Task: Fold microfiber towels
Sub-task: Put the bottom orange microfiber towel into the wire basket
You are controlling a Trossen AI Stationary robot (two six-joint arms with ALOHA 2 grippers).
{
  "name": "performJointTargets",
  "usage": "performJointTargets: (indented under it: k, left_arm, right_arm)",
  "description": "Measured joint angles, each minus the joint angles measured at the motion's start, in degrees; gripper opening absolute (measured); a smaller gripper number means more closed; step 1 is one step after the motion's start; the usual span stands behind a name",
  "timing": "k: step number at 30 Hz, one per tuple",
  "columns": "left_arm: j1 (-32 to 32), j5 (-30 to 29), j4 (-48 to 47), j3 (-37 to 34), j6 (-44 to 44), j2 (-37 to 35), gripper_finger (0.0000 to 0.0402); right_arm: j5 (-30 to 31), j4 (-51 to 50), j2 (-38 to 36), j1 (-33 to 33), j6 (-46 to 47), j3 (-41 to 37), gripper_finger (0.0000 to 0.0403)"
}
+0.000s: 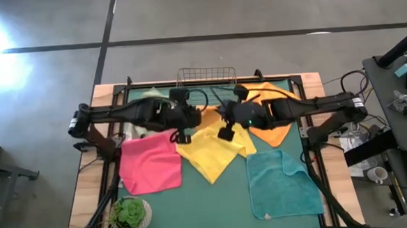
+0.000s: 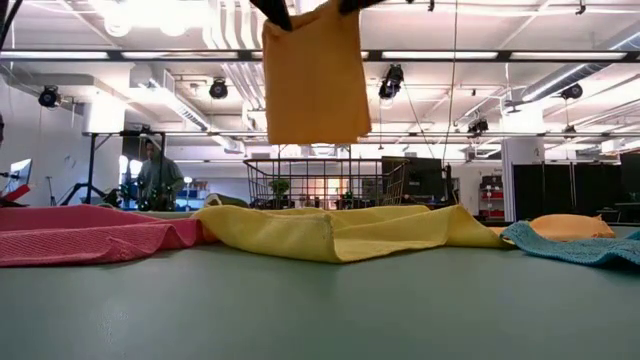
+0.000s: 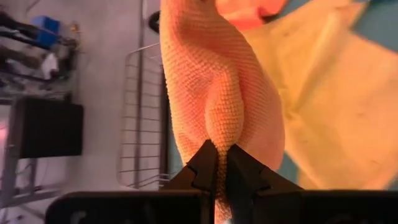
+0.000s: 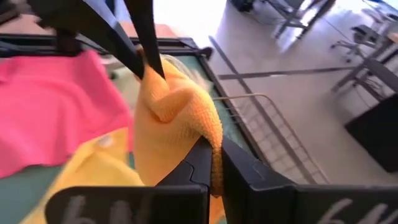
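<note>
Two grippers meet near the middle of the high view, each pinching one orange towel [image 2: 316, 72] lifted off the table. The left gripper [image 3: 221, 165] has its fingers closed tight on an edge of the cloth, and the right gripper [image 4: 213, 163] is likewise clamped on another edge, so the orange towel hangs between them; in the low view it shows as a sheet dangling at the upper centre of the frame, clear of the cloths below. Under it a yellow towel [image 1: 212, 152] lies rumpled on the green mat [image 1: 215, 204], with a pink towel [image 1: 149, 163] at centre left and a teal towel [image 1: 282, 183] at lower right. A second orange towel [image 1: 274, 132] lies under the right arm. A wire basket [image 1: 206, 77] stands at the mat's upper edge, and a small potted plant [image 1: 130, 213] sits at lower left.
</note>
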Motion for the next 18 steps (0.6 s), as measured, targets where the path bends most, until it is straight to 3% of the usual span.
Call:
performJointTargets:
  k: [9,18]
  left_arm:
    - [9.9,-0.1,6.7,-0.4,9.9,0.2,0.0004]
    - [20.8,7.0,18.4,-0.7,15.8,1.5,0.0004]
  right_arm:
    - [-1.2,2.7,1.4,-9.8,-5.2,0.0,0.0009]
    - [-12.1,10.9,3.4,-21.4,-11.0,0.1,0.0008]
